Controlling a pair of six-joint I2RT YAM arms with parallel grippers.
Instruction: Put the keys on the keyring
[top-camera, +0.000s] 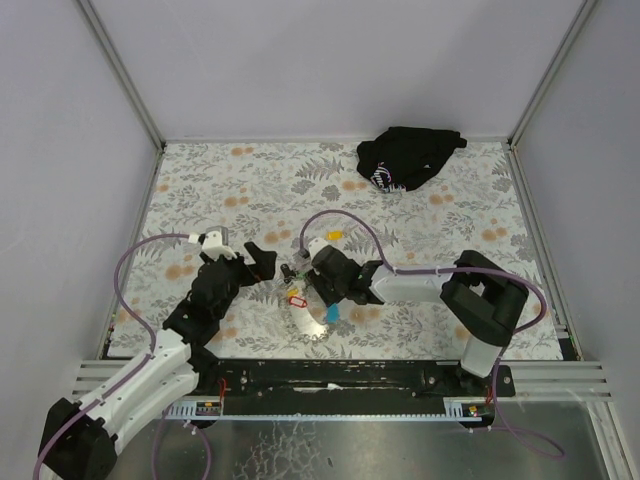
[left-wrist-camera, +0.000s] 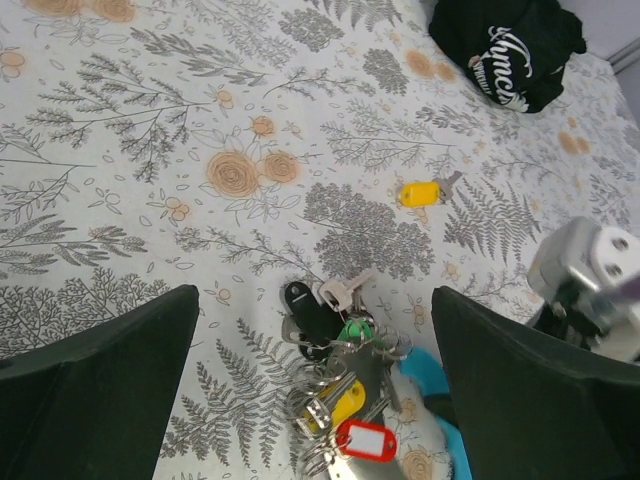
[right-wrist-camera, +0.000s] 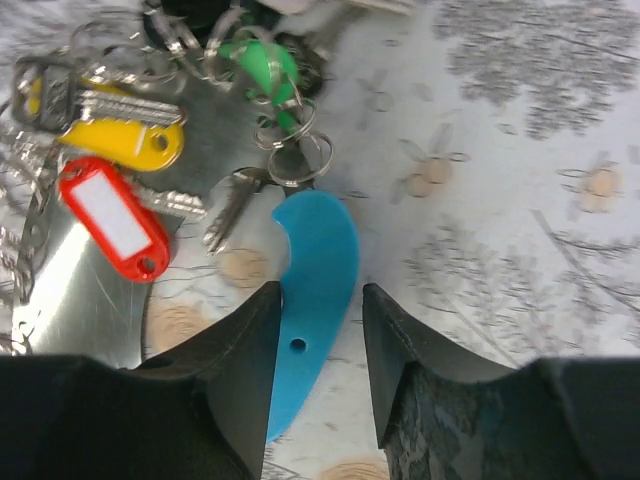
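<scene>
left gripper (left-wrist-camera: 315, 300) wide open, empty, near keys (left-wrist-camera: 338, 378) | right gripper (right-wrist-camera: 320, 300) half-open astride blue tag (right-wrist-camera: 318, 250); I can't tell if gripping

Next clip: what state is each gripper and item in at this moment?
left gripper: open wide, empty, over the key bunch.
right gripper: fingers either side of the blue tag; grip unclear.
blue tag: flat on the table.
key bunch: tangled heap on the table, unheld.
lone yellow-tagged key: lying apart, untouched.
black cloth bundle: crumpled at the far right.
</scene>
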